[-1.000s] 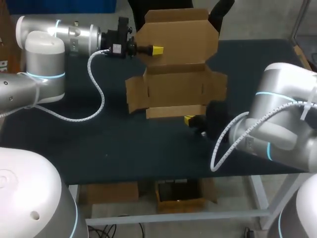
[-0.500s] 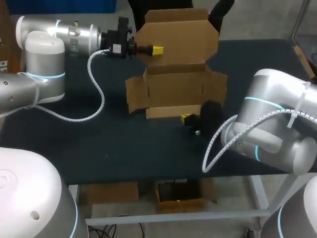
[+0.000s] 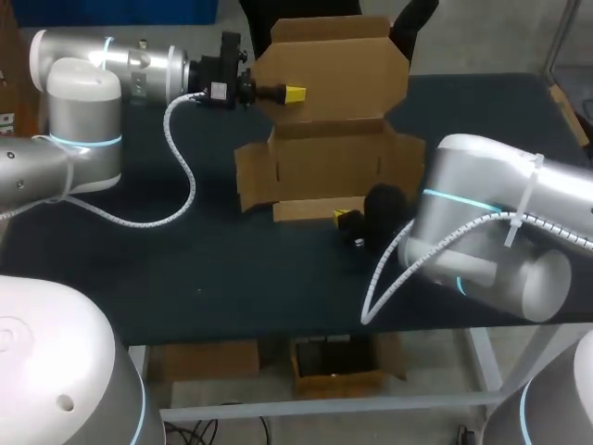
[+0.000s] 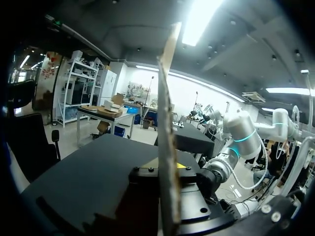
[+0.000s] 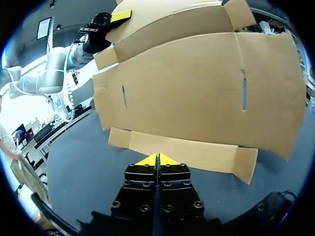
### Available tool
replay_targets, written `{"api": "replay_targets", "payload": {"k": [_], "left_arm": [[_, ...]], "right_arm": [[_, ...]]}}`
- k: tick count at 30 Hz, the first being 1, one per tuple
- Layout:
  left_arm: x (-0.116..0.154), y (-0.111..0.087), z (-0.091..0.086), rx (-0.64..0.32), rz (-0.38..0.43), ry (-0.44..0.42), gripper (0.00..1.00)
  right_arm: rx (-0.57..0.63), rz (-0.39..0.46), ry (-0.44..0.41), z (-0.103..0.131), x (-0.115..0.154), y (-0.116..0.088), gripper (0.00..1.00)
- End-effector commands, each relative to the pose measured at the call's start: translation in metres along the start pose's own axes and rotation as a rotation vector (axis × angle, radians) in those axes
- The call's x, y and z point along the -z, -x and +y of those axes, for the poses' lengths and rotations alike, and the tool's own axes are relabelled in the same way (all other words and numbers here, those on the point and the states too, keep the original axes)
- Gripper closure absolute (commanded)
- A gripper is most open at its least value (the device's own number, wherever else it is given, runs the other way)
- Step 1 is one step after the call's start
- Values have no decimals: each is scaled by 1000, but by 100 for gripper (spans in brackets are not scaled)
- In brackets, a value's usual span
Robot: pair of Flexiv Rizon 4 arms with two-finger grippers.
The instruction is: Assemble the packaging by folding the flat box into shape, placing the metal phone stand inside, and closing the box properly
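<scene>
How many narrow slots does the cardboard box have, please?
2, in the cardboard box panel ahead of the right gripper: one slot near one side, the second slot near the other. Others may be hidden.

Cardboard box blank point(image 3: 329, 120): matt brown paperboard, smooth faces, rough cut edge; table top point(image 3: 232, 269) dark, matt; right arm shell point(image 3: 482, 185) smooth, glossy silver-white; right gripper point(image 5: 157, 160) matt black body, yellow tips; cable point(image 3: 192, 181) coiled white plastic.

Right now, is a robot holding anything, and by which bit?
The left end effector pinches the flat brown cardboard box by its raised top flap's left edge. The right end effector holds nothing.
</scene>
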State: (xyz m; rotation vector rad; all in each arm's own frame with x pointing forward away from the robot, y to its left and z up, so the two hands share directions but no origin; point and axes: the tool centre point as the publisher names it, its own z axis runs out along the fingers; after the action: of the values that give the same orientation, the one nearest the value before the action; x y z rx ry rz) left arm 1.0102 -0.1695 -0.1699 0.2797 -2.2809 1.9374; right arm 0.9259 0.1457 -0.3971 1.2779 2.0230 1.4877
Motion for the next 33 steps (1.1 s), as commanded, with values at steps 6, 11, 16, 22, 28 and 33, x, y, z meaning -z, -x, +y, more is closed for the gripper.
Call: {"api": "replay_targets", "payload": {"k": [6,11,16,22,28,33], "left_arm": [[1,2,1,0,6,0,100],[1,2,1,0,6,0,100],[1,2,1,0,6,0,100],[1,2,1,0,6,0,100],[1,2,1,0,6,0,100],[1,2,1,0,6,0,100]], "right_arm": [[-7,-112,1,-4,-15,1,100],[-10,-122,-5,-6,-18,4,100],[-13,-130,-5,-5,-20,7,100],[-16,-133,-6,-6,-26,9,100],[-18,-139,-13,-8,-30,11,100],[-23,-144,-14,-9,-32,13,100]]}}
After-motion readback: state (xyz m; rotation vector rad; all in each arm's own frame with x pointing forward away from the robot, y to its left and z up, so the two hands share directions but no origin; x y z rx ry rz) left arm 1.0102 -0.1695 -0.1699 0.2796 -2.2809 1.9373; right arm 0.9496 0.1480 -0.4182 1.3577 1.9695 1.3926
